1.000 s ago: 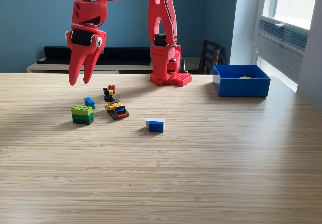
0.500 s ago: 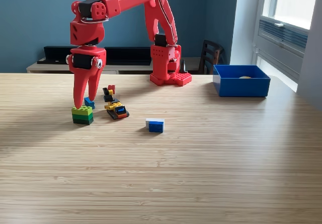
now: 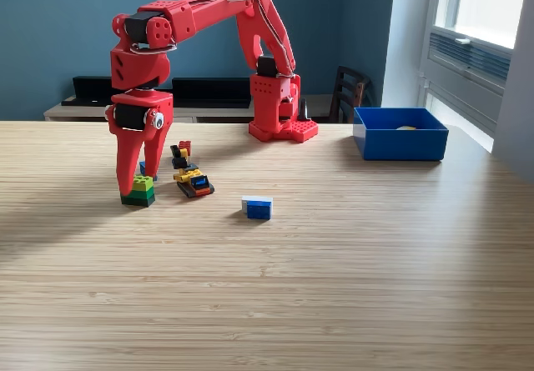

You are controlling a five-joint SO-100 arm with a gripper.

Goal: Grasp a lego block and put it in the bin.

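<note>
Down on the wooden table, one green stacked lego block sits between the red gripper's spread fingers, not yet clenched. One blue-and-white block lies apart; one blue rectangular plastic bin stands at the exterior view's right.

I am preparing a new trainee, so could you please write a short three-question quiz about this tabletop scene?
1. True or false: the red plastic gripper is straddling the stacked lime-and-green lego block.
2. Which loose piece lies nearest the blue rectangular plastic bin? A) the blue-and-white lego brick B) the yellow-and-black lego vehicle C) the lime-and-green block
3. Fill in: the bin stands toward the exterior view's ____ on the light wooden table.

Key: 1 true; 2 A; 3 right.
</note>
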